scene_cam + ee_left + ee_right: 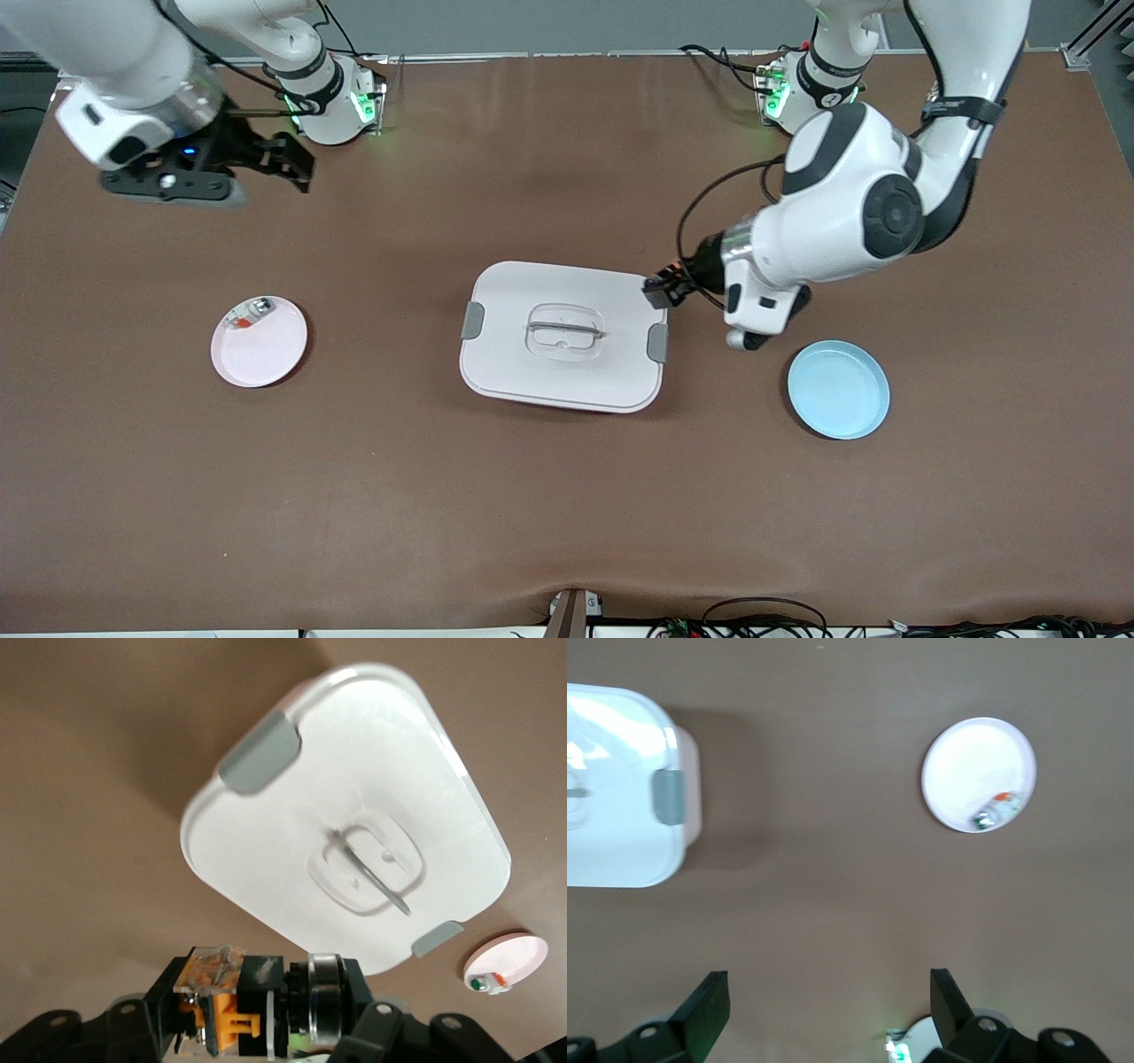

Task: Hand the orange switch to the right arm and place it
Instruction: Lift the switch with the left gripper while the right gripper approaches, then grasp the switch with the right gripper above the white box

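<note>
I have the orange switch [232,1010] pinched in the left pincer [266,1014], and the left wrist view shows it best: an orange body under a clear top, black middle, and a round cap with a shiny ring, lying crosswise between the two black fingers [142,1010]. In the front view the same part is only a dark speck with a hint of orange [666,282] at the tip of the left pincer [663,288], which hangs over the corner of the white lidded box [563,335] toward the left arm's end of the table [567,496].

The box has grey clips [472,320] at both short ends and a recessed handle in its lid (the left wrist view shows that handle clearly, a thin bar lying across the hollow).

The light blue plate [838,389] lies near the left arm, nearer the front camera than the box's clip on that end; neither wrist view catches it.

Toward the right arm's end sits the pink plate [259,341], carrying a small silvery-clear part with red-orange bits [250,313] near its rim. The right wrist view shows that plate [961,762] and part [997,810] from above.

The right pincer [828,1010] waits with its fingers spread wide, seen from the right wrist; in the front view it [288,164] hangs over bare table close to its base.
</note>
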Robot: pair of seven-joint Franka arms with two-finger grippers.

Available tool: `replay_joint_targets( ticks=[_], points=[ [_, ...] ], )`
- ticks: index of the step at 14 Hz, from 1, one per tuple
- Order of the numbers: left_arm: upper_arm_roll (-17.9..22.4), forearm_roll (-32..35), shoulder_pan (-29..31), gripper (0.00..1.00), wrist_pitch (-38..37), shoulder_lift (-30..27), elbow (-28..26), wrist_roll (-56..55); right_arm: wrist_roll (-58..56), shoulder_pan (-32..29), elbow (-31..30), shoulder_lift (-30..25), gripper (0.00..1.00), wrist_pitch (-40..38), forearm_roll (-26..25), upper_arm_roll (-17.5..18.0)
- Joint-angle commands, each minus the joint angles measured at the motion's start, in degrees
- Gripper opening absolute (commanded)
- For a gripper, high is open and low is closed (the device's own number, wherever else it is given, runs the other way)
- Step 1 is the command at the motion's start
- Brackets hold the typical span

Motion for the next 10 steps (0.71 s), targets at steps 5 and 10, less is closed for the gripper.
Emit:
replay_joint_targets(
  ticks=[5, 10],
  points=[
    [-0.16, -2.15, -8.23, 0.0, 0.54, 7.48, 9.57, -15.49, 19.75, 11.03, -10.39, -1.72, 1.0, 18.94, 8.03, -0.69],
    [-0.16, -9.45, -9.82, 0.0, 2.91, 9.15, 9.57, -15.49, 21.43, 12.62, -20.22, -4.79, 1.0, 35.63, 18.82, -0.69]
  ],
)
